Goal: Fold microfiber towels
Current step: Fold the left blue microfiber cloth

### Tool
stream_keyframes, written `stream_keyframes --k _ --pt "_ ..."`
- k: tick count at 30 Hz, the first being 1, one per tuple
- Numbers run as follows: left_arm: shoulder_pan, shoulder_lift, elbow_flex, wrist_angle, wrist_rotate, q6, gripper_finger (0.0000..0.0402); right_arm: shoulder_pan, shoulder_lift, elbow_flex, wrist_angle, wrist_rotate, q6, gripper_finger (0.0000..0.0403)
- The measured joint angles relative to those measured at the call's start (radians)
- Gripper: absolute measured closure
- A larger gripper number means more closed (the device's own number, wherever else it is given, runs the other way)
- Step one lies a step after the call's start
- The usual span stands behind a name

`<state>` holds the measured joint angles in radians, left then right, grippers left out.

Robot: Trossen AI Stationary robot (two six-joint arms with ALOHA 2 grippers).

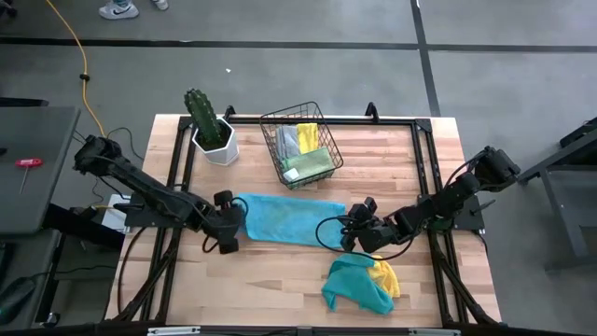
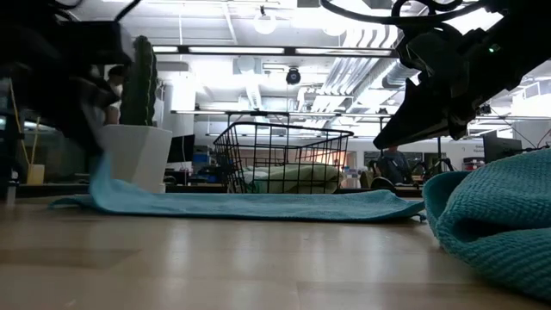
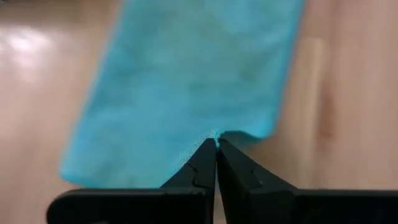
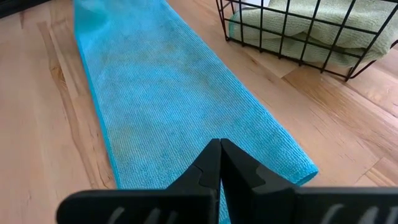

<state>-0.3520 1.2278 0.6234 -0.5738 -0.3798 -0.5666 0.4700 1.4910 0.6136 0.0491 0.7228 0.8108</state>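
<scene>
Left pincer (image 1: 227, 227) clamps an end edge of the blue towel (image 1: 284, 218), right pincer is empty above the other end; bare desk (image 1: 270, 275) lies in front of the towel.

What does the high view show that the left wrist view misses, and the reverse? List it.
Only the high view: the right gripper at the spread teal towel's far end, the wire basket of towels, the potted cactus, and a teal and yellow pile. Only the left wrist view: the left gripper shut, pinching the towel's edge. Both: that teal towel on the wooden table.
</scene>
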Motion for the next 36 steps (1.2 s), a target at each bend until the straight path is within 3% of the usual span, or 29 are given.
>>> stream_keyframes --k 5,12,20,28,36 --pt "-0.071 0.002 0.001 -0.018 0.055 -0.076 0.0399 0.000 0.000 0.000 0.000 0.000 0.001 0.0403" --pt "-0.078 0.002 0.002 -0.037 -0.045 -0.091 0.0392 0.000 0.000 0.000 0.000 0.000 0.003 0.0403" --pt "-0.067 0.002 0.002 -0.160 -0.079 -0.208 0.0333 0.000 0.000 0.000 0.000 0.000 0.003 0.0403" --pt "-0.101 0.002 0.002 -0.160 0.058 -0.242 0.0277 0.000 0.000 0.000 0.000 0.000 0.003 0.0403" --pt "-0.084 -0.005 0.002 -0.171 0.041 -0.262 0.0253 0.000 0.000 0.000 0.000 0.000 0.003 0.0403"
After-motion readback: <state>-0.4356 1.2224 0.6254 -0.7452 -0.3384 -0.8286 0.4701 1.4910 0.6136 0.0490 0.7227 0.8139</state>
